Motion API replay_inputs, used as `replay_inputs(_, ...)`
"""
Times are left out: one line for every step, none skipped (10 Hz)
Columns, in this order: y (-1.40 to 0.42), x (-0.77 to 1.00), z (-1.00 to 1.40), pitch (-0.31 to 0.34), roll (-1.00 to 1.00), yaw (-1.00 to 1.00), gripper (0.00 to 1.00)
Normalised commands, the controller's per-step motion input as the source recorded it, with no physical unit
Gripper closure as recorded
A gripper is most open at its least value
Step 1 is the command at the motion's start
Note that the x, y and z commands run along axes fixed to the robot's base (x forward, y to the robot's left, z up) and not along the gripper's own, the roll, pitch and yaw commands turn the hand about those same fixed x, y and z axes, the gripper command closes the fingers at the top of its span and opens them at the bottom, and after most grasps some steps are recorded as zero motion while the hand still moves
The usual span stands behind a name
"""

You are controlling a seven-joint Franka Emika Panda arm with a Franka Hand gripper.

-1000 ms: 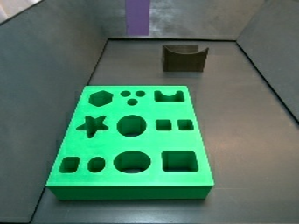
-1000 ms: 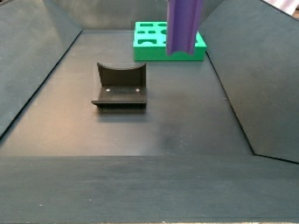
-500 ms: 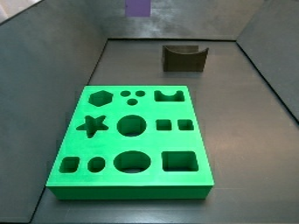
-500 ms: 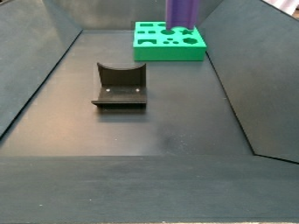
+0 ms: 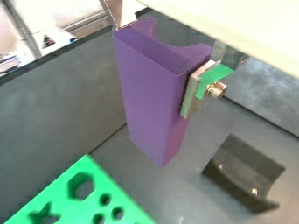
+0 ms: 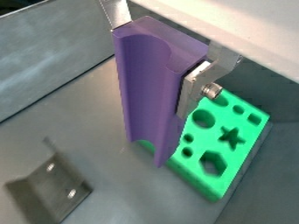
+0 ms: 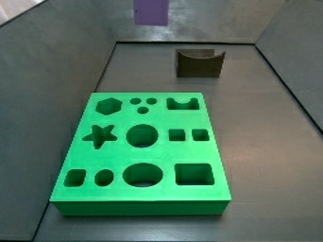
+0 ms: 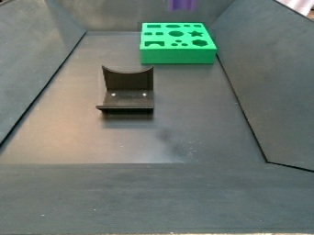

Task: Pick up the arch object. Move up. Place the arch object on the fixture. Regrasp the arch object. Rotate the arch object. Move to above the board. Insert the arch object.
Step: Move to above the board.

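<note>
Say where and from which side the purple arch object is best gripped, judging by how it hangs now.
Best near its upper end, across the two flat long sides, coming from above. The arch object hangs upright, high over the floor, and the gripper already clamps it there: in both wrist views a silver finger lies flat on one side. That leaves the lower end free for the board or fixture.

Arch (image 5: 152, 92): matte purple, uniform, no pattern; lighter violet on lit faces in both wrist views. Only a purple tip (image 7: 150, 11) shows in a side view.
Claw (image 6: 158, 52), clamped on the arch up high: silver plate fingers (image 5: 207, 77), one with a green-tinted edge.
Board (image 7: 143, 151): bright green, cut-outs darker green.
Fixture (image 8: 127, 90): dark olive-brown, near black in a wrist view.
Surface (image 8: 160, 128): dark grey, dull sheen; walls the same grey.
</note>
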Motion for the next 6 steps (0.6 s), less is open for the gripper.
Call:
replay_inputs(-1.00,0.18,0.19,0.126,0.06,0.00,1.00)
replay_inputs(-1.00,0.22,0.20,0.130,0.05,0.00,1.00)
replay_inputs(-1.00,0.23,0.20,0.127,0.05,0.01,1.00)
replay_inputs(-0.66,0.20,0.14,0.128,0.06,0.01,1.00)
replay_inputs(-0.48,0.17,0.10,0.127,0.06,0.00,1.00)
replay_inputs(-0.21,0.10,0.05,0.103,0.08,0.01,1.00)
